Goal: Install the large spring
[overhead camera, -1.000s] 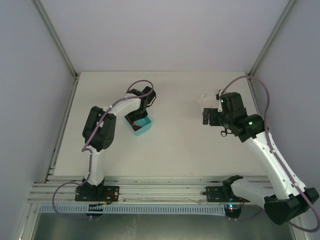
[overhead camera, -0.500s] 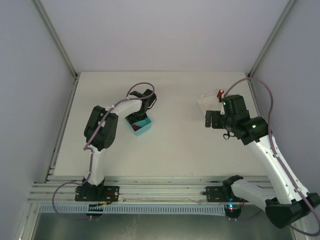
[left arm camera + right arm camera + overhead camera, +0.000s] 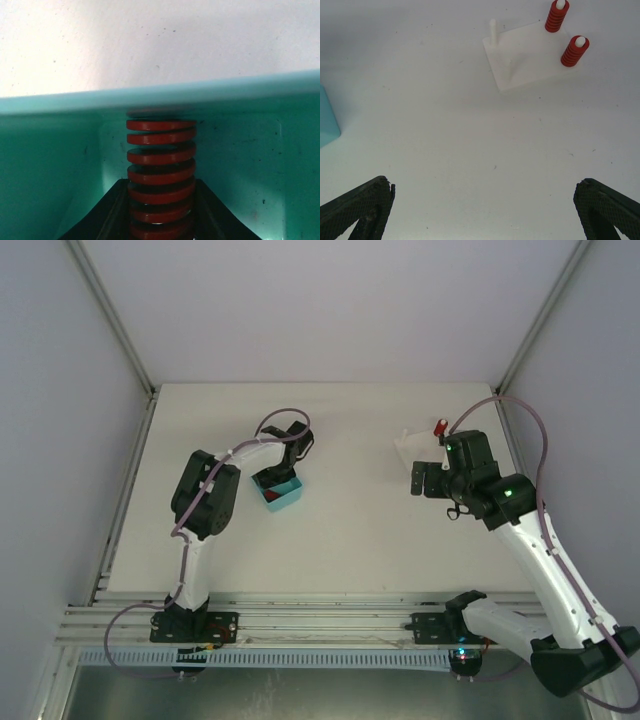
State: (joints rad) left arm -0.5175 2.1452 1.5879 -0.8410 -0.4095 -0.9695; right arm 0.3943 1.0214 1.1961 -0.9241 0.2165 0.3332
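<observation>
My left gripper (image 3: 272, 476) reaches down into the teal bin (image 3: 285, 494). In the left wrist view it (image 3: 161, 220) is shut on a large red spring (image 3: 161, 165), both dark fingers (image 3: 112, 210) pressed against its coils below the bin's far wall (image 3: 160, 95). My right gripper (image 3: 418, 478) hovers open and empty over the table in front of the white base plate (image 3: 405, 445). In the right wrist view it (image 3: 482, 205) faces the plate (image 3: 530, 60), which carries two red springs on pegs (image 3: 556, 16) (image 3: 575, 51) and two bare white pegs (image 3: 493, 31).
The bin's corner shows at the left edge of the right wrist view (image 3: 327, 122). White walls enclose the table on three sides, and an aluminium rail (image 3: 320, 625) runs along the near edge by the arm bases.
My right gripper has shifted slightly right and back, then held still. My left wrist has edged a little lower over the bin.
</observation>
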